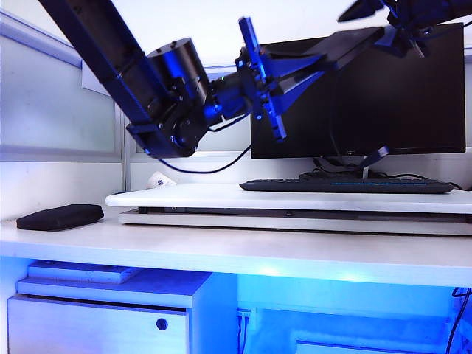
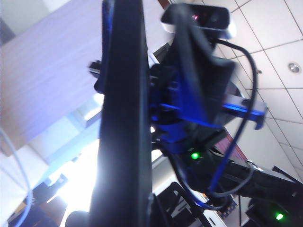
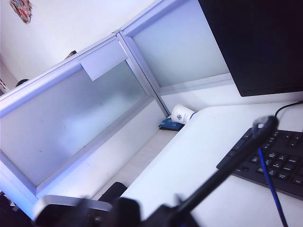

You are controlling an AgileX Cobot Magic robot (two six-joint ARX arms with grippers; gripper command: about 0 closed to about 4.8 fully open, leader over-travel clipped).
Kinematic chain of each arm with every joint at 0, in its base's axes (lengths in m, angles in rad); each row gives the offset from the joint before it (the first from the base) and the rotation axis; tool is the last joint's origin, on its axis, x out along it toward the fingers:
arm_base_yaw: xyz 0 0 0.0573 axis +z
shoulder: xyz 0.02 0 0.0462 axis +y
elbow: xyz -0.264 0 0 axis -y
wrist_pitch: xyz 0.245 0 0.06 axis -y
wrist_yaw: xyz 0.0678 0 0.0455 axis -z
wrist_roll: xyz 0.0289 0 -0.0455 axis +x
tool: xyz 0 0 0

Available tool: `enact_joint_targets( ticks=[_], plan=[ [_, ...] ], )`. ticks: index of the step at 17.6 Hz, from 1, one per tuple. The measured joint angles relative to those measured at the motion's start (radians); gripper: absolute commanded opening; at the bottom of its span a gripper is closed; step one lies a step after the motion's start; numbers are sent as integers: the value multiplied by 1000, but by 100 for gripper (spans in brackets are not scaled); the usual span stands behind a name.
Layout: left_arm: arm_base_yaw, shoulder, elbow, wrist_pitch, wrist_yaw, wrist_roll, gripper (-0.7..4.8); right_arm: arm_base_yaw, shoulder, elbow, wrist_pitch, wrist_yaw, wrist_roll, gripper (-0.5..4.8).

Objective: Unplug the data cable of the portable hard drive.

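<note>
My left gripper [image 1: 299,70] is raised high above the desk and shut on the portable hard drive [image 1: 346,48], a flat black slab. In the left wrist view the drive [image 2: 123,118] shows edge-on, running up from that gripper [image 2: 128,218]. My right gripper [image 1: 402,29] is at the drive's far end, at the top right of the exterior view. Its jaws [image 3: 156,213] are blurred. The data cable [image 3: 222,165], a thin black cord, hangs toward the desk. Its plug end [image 3: 265,125] is free and also shows in front of the monitor's lower edge [image 1: 372,155].
A black monitor [image 1: 413,103] and a black keyboard [image 1: 346,186] stand on a white raised board [image 1: 192,198]. A soft black pouch [image 1: 60,216] lies at the left. A white cup [image 3: 182,115] and a small blue flat thing [image 3: 169,125] lie by the partition.
</note>
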State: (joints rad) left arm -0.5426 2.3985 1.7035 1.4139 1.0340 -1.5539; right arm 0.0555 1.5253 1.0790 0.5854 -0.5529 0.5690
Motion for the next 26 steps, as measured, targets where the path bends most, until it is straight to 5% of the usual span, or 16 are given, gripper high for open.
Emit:
enact_joint_targets(
  ticks=[11,13,17,26],
  plan=[
    [15,-15,-2,-3,2,-3,-6,-11,-2,0,8,-8,3,137],
    [20,-15,-1,-13,2,5,-6,-21,-2,0,8,-10,3,49],
    [21,-14,-1,-25,-2,23,-6,-23,-2,0,21,-17,18,-8],
    [19,-16,0,-47,-5,8,-6,-48,1,2,28,7,12,-8]
  ],
)
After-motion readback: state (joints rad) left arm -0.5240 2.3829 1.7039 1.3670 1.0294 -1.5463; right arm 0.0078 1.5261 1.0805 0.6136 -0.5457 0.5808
